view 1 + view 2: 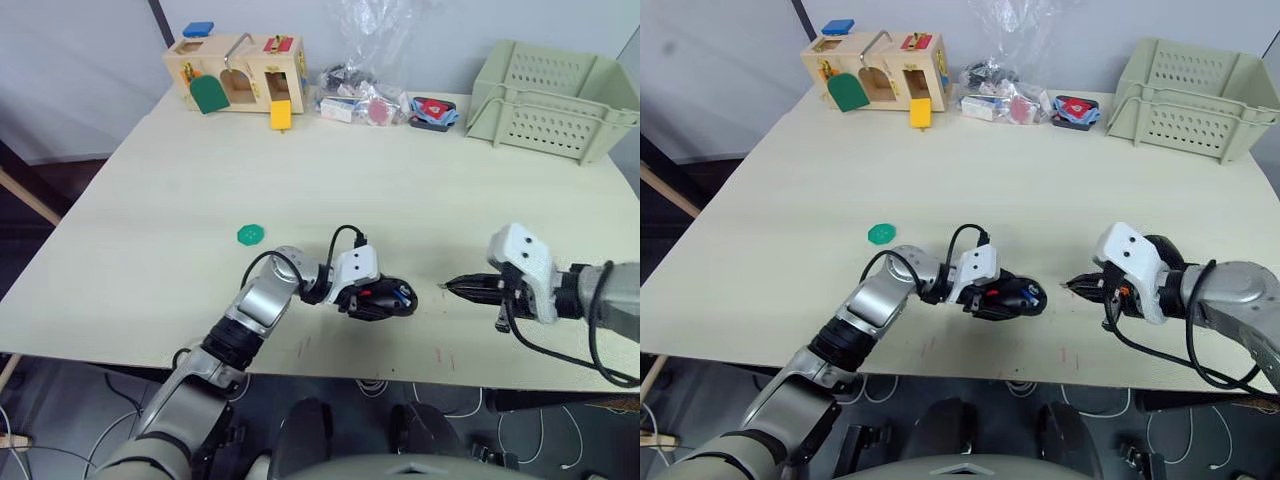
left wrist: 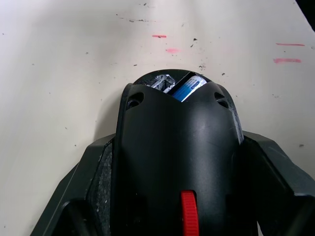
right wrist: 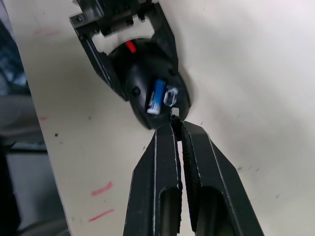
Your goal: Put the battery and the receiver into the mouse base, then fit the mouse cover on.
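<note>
Your left gripper [image 1: 385,300] is clamped on the black oval plastic mouse base [image 3: 147,83], one finger on each flank, holding it flat on the pale wooden table [image 1: 400,180] near the front edge. The small white-and-blue battery [image 3: 156,96] already lies in its slot at the end facing your other arm, and just beside it a small clear-and-silver piece [image 3: 172,95] sits in the shell. Your right gripper [image 3: 175,124] has its two black fingers pressed together with a small silvery piece held between them, tips just beside the base's rim. Judging from this, only the battery is in; what remains is the small piece in your right gripper, likely the receiver, and then the cover.
</note>
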Tool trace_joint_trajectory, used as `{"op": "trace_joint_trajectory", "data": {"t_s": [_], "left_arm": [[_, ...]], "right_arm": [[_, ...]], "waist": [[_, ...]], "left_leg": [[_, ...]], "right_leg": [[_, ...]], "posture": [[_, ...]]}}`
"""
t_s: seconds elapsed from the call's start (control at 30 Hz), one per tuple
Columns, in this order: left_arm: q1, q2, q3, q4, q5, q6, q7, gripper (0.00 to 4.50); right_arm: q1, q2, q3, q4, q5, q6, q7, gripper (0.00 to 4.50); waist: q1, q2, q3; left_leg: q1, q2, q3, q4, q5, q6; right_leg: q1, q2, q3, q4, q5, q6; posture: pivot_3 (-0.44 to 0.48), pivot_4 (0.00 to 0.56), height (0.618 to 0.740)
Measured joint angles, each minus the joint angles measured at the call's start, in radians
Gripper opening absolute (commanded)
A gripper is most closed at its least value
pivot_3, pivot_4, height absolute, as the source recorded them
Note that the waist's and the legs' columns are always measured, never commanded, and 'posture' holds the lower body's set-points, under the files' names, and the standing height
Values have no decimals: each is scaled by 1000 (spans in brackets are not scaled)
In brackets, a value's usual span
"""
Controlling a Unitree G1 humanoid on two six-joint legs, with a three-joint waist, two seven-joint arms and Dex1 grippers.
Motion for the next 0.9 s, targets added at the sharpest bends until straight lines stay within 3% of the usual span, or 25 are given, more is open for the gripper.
{"op": "trace_joint_trajectory", "data": {"t_s": [0.27, 0.53, 0.73, 0.9], "left_arm": [[-44, -30, -24, 43, 12, -5, 3, 2938], [-61, -58, -30, 66, 10, 6, 3, 2938], [-64, -65, -32, 69, 18, 12, 7, 2938], [-63, -70, -32, 59, 18, 29, 11, 2938]], "right_arm": [[-441, 138, 161, 166, 105, 444, -105, 0], [-660, 101, 365, 351, 346, 467, -252, 0], [-843, 89, 575, 575, 600, 467, -472, 0], [-913, 102, 674, 696, 787, 467, -667, 0]], "waist": [[2, 1, 0], [1, 1, 0], [-1, 1, 0], [0, 1, 0]], "left_leg": [[-5, -2, 0, 0, 0, 1], [-10, -7, -1, 0, 1, 6], [-15, -8, -2, 2, 2, 10], [-16, -9, -2, 3, 1, 12]], "right_leg": [[-4, -2, -1, 1, 0, 0], [-7, -8, -2, 0, 0, 0], [-9, -14, -6, 0, 1, 0], [-9, -14, -6, -1, 1, 0]], "posture": [[0, 150, 740], [0, 150, 740], [0, 150, 740], [0, 150, 740]]}}
